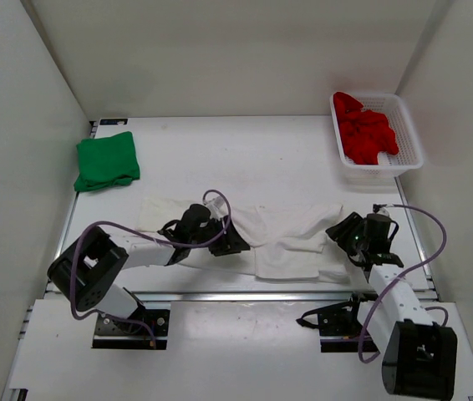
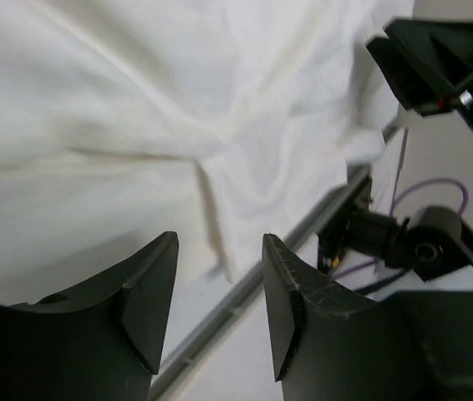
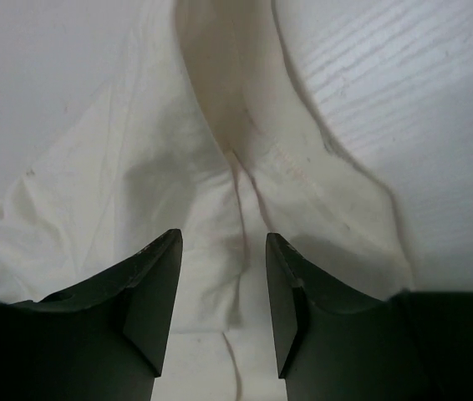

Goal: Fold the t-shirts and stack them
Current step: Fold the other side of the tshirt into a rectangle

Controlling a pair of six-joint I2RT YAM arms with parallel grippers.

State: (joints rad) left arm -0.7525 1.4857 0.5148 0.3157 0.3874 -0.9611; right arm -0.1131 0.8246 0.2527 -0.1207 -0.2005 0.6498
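Closest in, the arm bases point(image 1: 128, 322) sit at the near edge of the bench point(image 1: 261, 150), and both arms reach onto the white shirt point(image 1: 291, 238). It lies spread and creased across the near middle, partly gathered but not folded into a neat packet. By the look of it the task is about a third done. The green shirt point(image 1: 107, 160) lies folded at the far left, alone, so no stack exists yet. The red shirt point(image 1: 366, 134) sits bunched in the basket point(image 1: 412, 150) at the far right. The left hand point(image 1: 232, 244) hovers low over the white shirt's left part, fingers spread with nothing between them. The right hand point(image 1: 347, 234) is at the shirt's right edge, fingers likewise apart, with a raised crease running toward the gap. It pinches nothing, and whether its tips touch cloth cannot be told.
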